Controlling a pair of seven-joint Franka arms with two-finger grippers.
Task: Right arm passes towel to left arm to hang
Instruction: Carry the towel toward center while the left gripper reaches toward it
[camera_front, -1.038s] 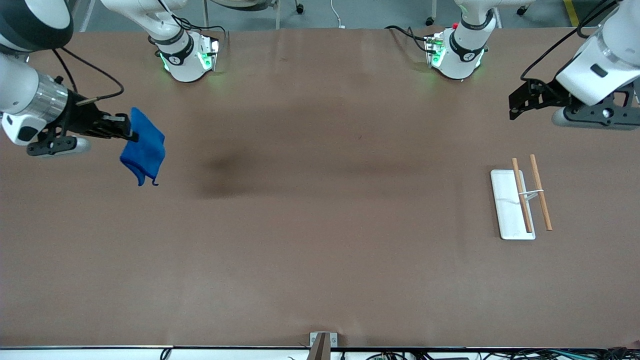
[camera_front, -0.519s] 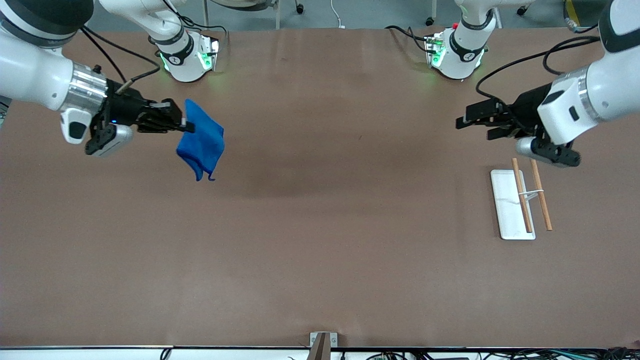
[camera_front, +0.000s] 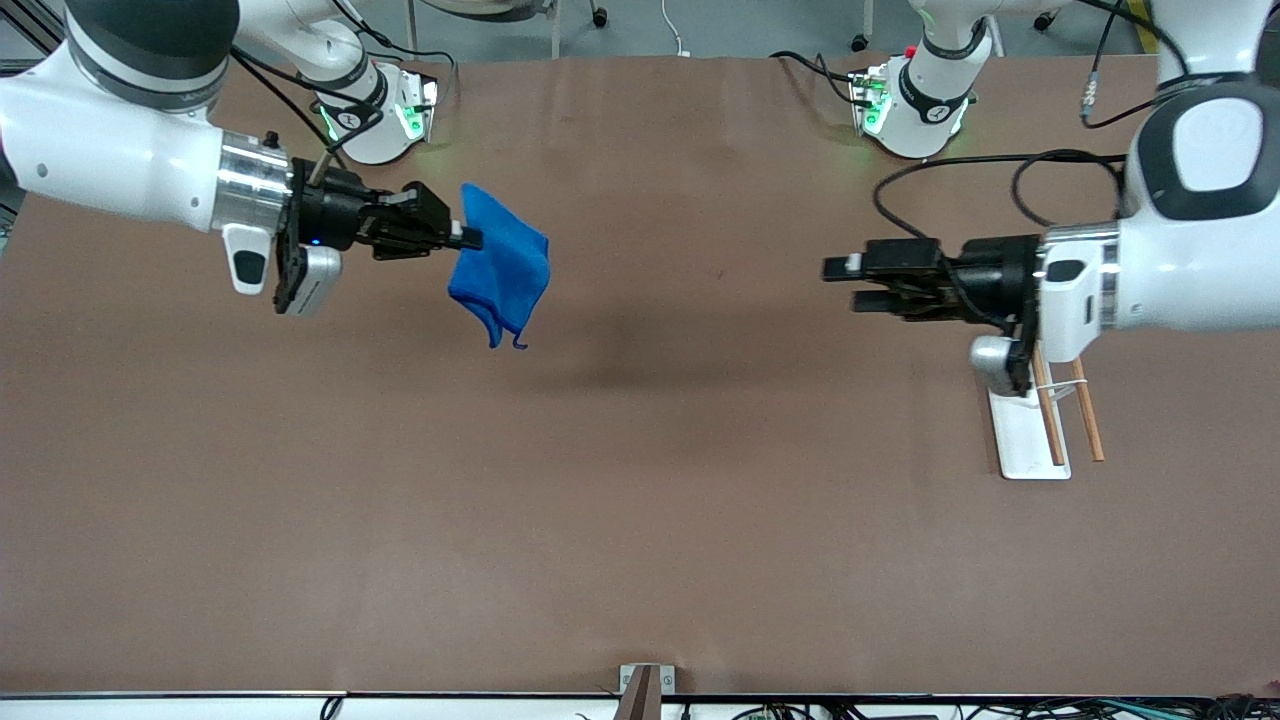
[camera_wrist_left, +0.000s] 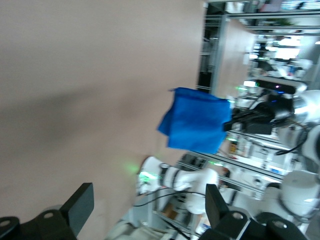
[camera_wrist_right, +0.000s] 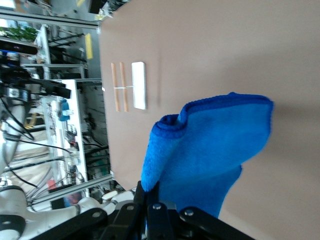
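The bright blue towel (camera_front: 502, 265) hangs folded from my right gripper (camera_front: 466, 237), which is shut on its upper edge and holds it in the air over the table toward the right arm's end. In the right wrist view the towel (camera_wrist_right: 210, 150) droops from the pinched fingers (camera_wrist_right: 150, 200). My left gripper (camera_front: 845, 280) is open and empty, held level in the air and pointing at the towel across a wide gap. The left wrist view shows the towel (camera_wrist_left: 196, 120) ahead, between the open fingertips (camera_wrist_left: 80, 205).
A white rack base (camera_front: 1022, 440) with two wooden rods (camera_front: 1085, 415) lies under the left arm's wrist at that arm's end of the table. Both arm bases (camera_front: 375, 115) stand along the table's top edge. Brown table (camera_front: 640, 480) between the grippers.
My right gripper has carried the towel toward the table's middle. My left gripper has swung in from the table's end and turned to point at the towel.
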